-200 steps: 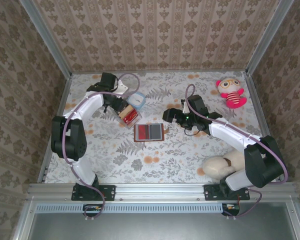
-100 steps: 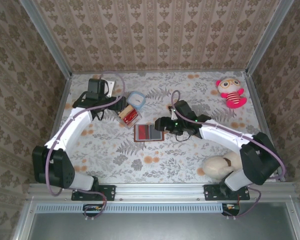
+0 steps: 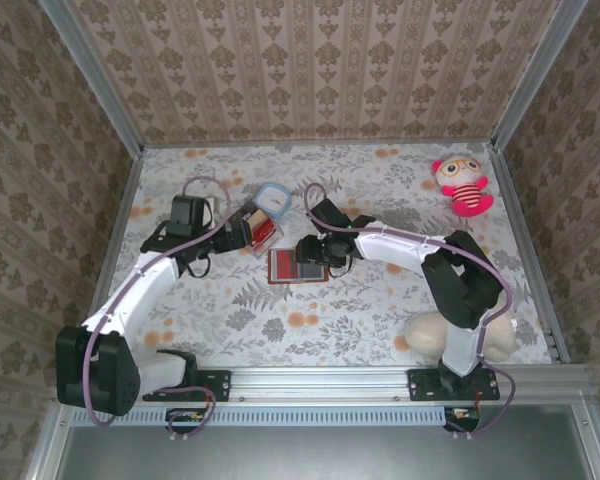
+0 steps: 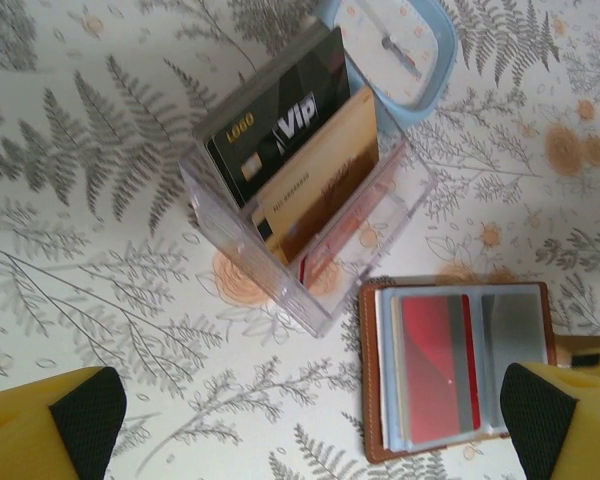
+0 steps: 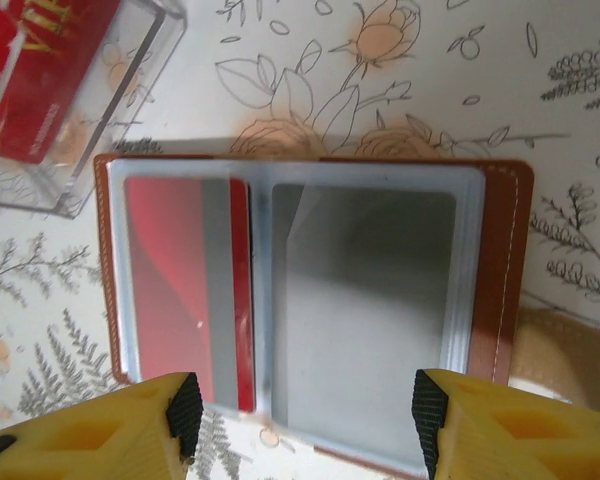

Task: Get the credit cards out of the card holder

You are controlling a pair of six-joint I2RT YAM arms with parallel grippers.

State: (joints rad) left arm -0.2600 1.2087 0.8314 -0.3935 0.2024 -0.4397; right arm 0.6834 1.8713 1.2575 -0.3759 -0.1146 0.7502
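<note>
One red card (image 5: 180, 290) in plain sight, tucked in the left sleeve of the holder (image 5: 498, 270), which lies open and flat mid-table, just beside the clear box (image 4: 280, 220). Right gripper (image 5: 300, 425) hangs directly over it, fingers apart, nothing pinched. Left gripper (image 4: 305, 420) is released too, spread wide above box and holder. The right sleeve looks grey; card or bare plastic, can't tell.

The trick here, I'd say: that card sits under sleeve film, so a straight pinch from above won't bite. Better to get one fingertip on the card's edge near the spine and drag it out along the sleeve. The holder looks light and will likely slide or fold, so the left could pin the brown border. Mind the box, it's close.
</note>
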